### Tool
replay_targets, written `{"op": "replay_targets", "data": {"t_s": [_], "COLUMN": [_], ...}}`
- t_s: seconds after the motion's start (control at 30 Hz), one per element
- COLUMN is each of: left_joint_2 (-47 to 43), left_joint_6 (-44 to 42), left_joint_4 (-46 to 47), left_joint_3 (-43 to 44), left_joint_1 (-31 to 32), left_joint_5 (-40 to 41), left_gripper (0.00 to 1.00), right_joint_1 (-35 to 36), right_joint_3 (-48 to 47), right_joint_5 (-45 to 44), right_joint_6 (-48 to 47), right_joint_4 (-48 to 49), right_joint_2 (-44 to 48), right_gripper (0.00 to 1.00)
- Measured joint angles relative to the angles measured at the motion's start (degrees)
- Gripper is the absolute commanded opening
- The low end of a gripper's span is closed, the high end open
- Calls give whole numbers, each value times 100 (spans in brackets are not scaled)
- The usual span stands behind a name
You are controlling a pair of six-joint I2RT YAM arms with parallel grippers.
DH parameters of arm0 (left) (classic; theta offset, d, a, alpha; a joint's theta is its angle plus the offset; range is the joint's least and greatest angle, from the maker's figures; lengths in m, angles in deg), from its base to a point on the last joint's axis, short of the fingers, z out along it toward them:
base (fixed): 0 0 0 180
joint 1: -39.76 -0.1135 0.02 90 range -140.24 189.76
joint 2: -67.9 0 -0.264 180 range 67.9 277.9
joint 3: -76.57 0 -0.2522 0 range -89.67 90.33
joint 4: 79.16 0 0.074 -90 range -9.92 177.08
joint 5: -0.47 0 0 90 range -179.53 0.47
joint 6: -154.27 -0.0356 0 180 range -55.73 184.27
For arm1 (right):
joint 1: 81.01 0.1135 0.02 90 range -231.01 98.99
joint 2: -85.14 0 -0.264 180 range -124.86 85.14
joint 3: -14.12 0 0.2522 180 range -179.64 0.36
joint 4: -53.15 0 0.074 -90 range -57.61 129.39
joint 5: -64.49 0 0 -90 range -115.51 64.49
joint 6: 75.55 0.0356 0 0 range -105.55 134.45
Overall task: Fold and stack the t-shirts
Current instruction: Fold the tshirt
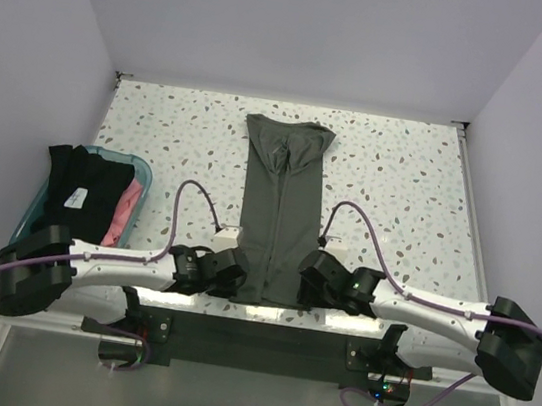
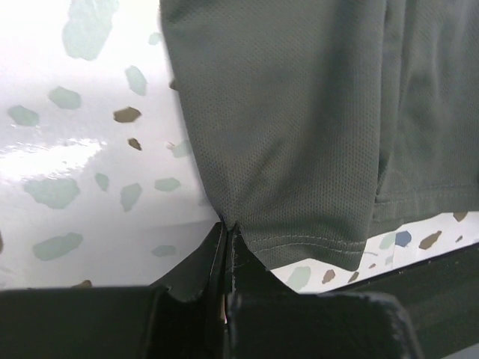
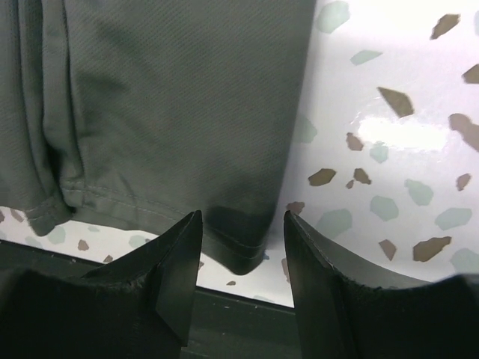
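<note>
The dark olive-green t-shirt [image 1: 277,214] lies folded lengthwise on the desk [image 1: 405,182]; the left pincer [image 2: 227,228] is pinched closed on its near-left hem corner; the right pincer [image 3: 242,217] stands half-wide astride the near-right corner.

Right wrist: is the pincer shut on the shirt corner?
No: the right pincer is open, fingers apart, a corner of the olive shirt lying between them.
</note>
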Motion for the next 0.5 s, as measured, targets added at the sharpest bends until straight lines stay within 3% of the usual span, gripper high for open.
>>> {"op": "replay_targets", "data": {"t_s": [0.17, 0.3, 0.4, 0.5], "left_joint_2": [4, -87, -229, -350], "left_joint_6": [133, 247, 321, 348], "left_joint_4": [103, 229, 243, 210], "left_joint_3": [-37, -103, -164, -216], "left_joint_1": [179, 190, 216, 232], "left_joint_5": [-17, -68, -122, -170], "left_gripper": [18, 39, 47, 49], "right_joint_1": [181, 323, 393, 494], "right_joint_3": [28, 197, 247, 256], "right_joint_5": [90, 90, 83, 79], "right_joint_6": [166, 354, 452, 535], "right_joint_4": [153, 271, 378, 459], "right_joint_2": [-83, -118, -109, -166], "right_gripper": [43, 37, 33, 25]}}
